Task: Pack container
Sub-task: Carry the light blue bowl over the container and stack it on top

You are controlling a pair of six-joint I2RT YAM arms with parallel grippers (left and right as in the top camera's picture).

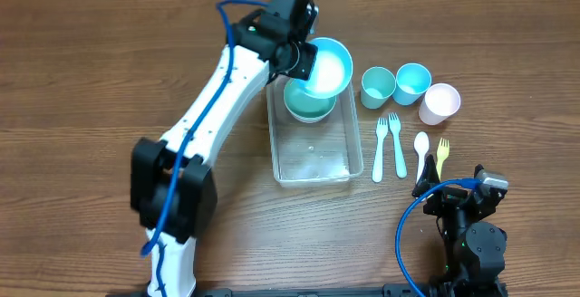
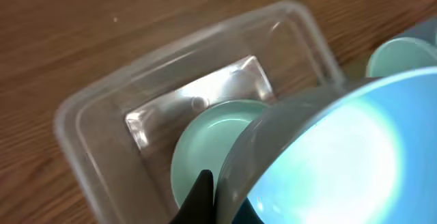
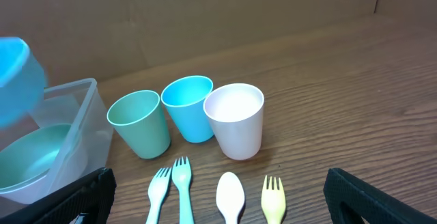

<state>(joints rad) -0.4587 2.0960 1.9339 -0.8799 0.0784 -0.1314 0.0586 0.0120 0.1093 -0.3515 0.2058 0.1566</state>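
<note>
The left gripper (image 1: pixel 299 60) clamps the rim of a blue bowl (image 1: pixel 328 66) and holds it tilted above the far end of the container (image 1: pixel 317 159). The container stands on the bench (image 1: pixel 91 80) with a teal bowl (image 1: pixel 308 105) inside that end. To its right are three cups (image 1: pixel 413 81), and nearer are two forks (image 1: pixel 390 146), a spoon (image 1: pixel 421 146) and a yellow fork (image 1: pixel 443 152). The right gripper (image 1: pixel 453 188) is spread wide, holding nothing, raised near the cutlery.
</note>
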